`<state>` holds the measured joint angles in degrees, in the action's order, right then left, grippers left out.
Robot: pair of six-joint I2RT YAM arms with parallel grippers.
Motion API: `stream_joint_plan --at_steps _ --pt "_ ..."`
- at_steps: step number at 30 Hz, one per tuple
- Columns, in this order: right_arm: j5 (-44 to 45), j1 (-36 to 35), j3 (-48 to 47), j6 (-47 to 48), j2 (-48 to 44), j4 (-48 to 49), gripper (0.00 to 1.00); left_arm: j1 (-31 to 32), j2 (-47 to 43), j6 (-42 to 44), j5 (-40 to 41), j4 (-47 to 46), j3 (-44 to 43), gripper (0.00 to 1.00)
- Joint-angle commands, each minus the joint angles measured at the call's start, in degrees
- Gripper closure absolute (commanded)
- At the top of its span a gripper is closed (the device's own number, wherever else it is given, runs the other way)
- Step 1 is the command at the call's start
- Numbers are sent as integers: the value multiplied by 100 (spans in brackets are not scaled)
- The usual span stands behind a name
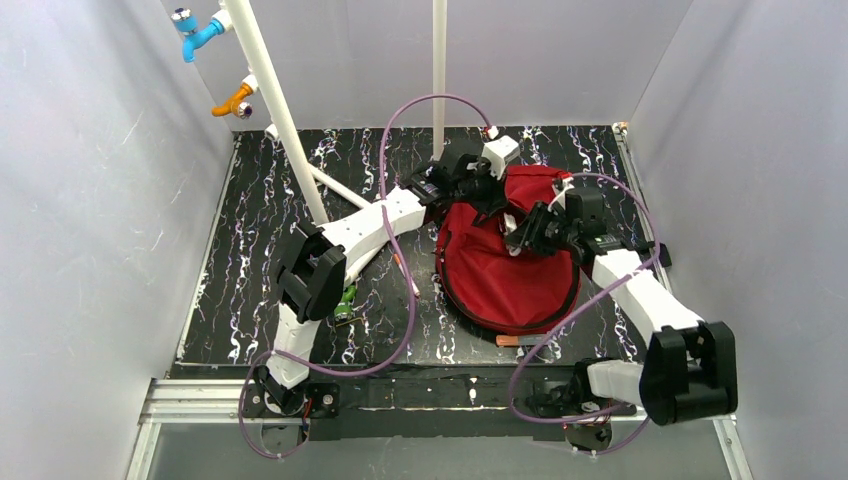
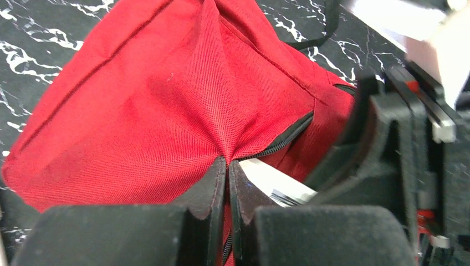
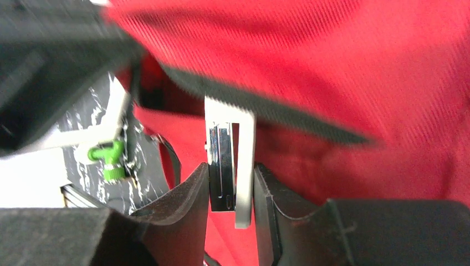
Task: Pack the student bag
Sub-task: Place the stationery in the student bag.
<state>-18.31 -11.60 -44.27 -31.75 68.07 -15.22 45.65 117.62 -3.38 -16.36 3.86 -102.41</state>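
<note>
Right of centre on the counter [image 1: 250, 250]: finds the student bag [image 1: 510, 270] lying flat, rounded end toward the arm bases, zip mouth at the far end where both arms meet.

As to the left gripper [image 2: 228, 166]: sits at the far left lip of that mouth, jaws pressed together on a fold of the red fabric just beside the zip [image 2: 277, 145]. Draws the cloth up into a ridge. Judged as a means of lifting the lip and holding the mouth open for the other arm.

As to the right gripper [image 3: 230, 180]: holds a narrow white and black object edge-on, jaws closed against its two faces near one end, far end pointed at the dark zip line. Suits a narrow slot: thin edge first, flat faces along the opening. From the left wrist view, shows a white corner with barcode-like print just inside the zip. Judged partly entered, not yet released.

Step in hand: judged as inserting the object. Cannot tell how deep it reaches, nor what else lies inside.

Just beside the bag's near rim: notes a thin pen-like item [image 1: 510, 341] on the counter, not yet packed.
</note>
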Motion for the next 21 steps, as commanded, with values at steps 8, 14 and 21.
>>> stream_joint_plan --at_steps 8,14,21 --pt "86 -334 580 -257 1465 5388 64 -86 -277 -509 -554 -61 -246 100" --pt "964 -646 688 -501 2038 6275 36 -164 -170 -705 -558 -91 -309 100" --pt "1086 -686 591 -586 1411 4534 13 -224 -201 -671 -596 -52 -274 100"
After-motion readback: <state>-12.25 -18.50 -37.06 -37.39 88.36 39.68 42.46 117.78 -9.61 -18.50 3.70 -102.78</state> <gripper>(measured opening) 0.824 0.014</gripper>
